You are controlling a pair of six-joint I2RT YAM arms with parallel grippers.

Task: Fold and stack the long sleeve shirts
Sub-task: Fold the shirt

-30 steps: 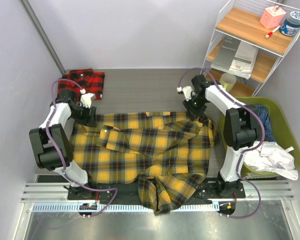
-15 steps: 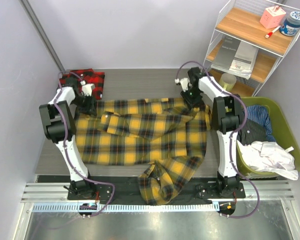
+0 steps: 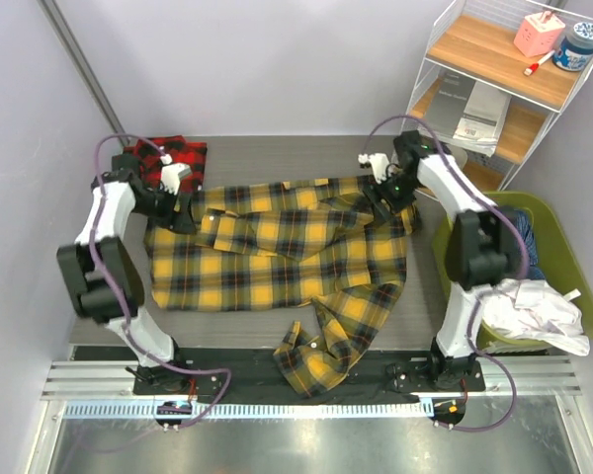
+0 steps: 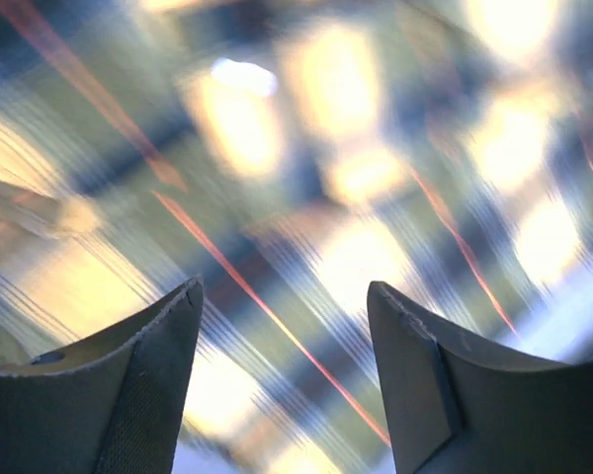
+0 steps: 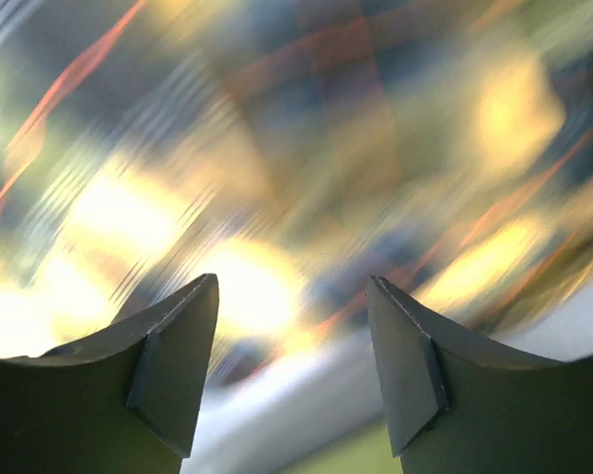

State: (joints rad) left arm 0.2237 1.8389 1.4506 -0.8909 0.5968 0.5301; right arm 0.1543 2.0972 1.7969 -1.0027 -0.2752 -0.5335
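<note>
**Top view:** yellow shirt (image 3: 287, 252) lies spread over mid table (image 3: 277, 158). One sleeve is folded across the chest, the other trails to lower centre, past the table's near edge. L gripper (image 3: 181, 209) sits at the shirt's upper-left corner and R gripper (image 3: 382, 191) at its upper-right. One at each end of the top edge probably means the cloth is still being laid out flat, not yet ready for folding. Red shirt (image 3: 170, 158) is in the upper left, already a small folded rectangle near the L gripper, off to the side. I judge it the base of the stack, w/ the yellow one to go on top once folded.

Containers:
- Green bin (image 3: 551, 212), right of frame, holds a white cloth (image 3: 539, 311) draped over its near rim, plus a blue cloth (image 3: 521, 229) and sth dark I can't make out.
- Wire shelf (image 3: 422, 74), upper right, has a pink item (image 3: 539, 35) and a jar (image 3: 579, 47) on the top board, papers (image 3: 474, 109) on the board below, and a pale cup (image 3: 452, 158) lower down.

**L wrist:** fingers (image 4: 128, 385) stand apart w/ nothing between them, so the jaws are released. Behind is only blurred yellow-black check, so the cam is close over the yellow shirt.

**R wrist:** same story. Fingers (image 5: 168, 375) are parted w/ an empty gap, no grip. Blurred plaid fills most of the frame, w/ a pale strip at the bottom that is too smeared to name.
</note>
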